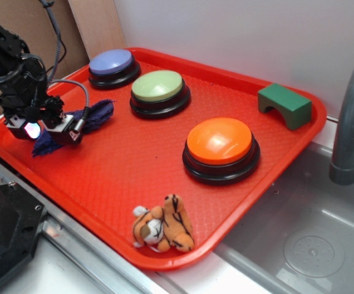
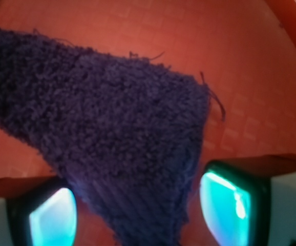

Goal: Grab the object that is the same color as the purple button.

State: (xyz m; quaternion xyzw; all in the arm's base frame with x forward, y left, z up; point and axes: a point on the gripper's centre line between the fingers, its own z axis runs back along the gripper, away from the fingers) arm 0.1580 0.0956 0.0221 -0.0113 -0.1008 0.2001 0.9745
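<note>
The dark purple-blue cloth scrap (image 1: 96, 116) lies on the red tray (image 1: 103, 177) at its left side, just in front of the purple button (image 1: 111, 61). My gripper (image 1: 51, 136) is down over the cloth's near end, open, with one jaw on each side of it. In the wrist view the fuzzy cloth (image 2: 112, 118) fills the middle and narrows down between my gripper (image 2: 138, 215). The glowing pads (image 2: 225, 200) stand either side of it. A strip of red tray shows between the cloth and the right pad.
A green-topped button (image 1: 158, 89) and an orange-topped button (image 1: 220, 144) stand on the tray right of the cloth. An orange plush tiger (image 1: 165, 226) lies at the front edge. A green arch block (image 1: 284, 104) sits at the back right. A grey sink (image 1: 305, 239) and faucet (image 1: 351, 116) are right of the tray.
</note>
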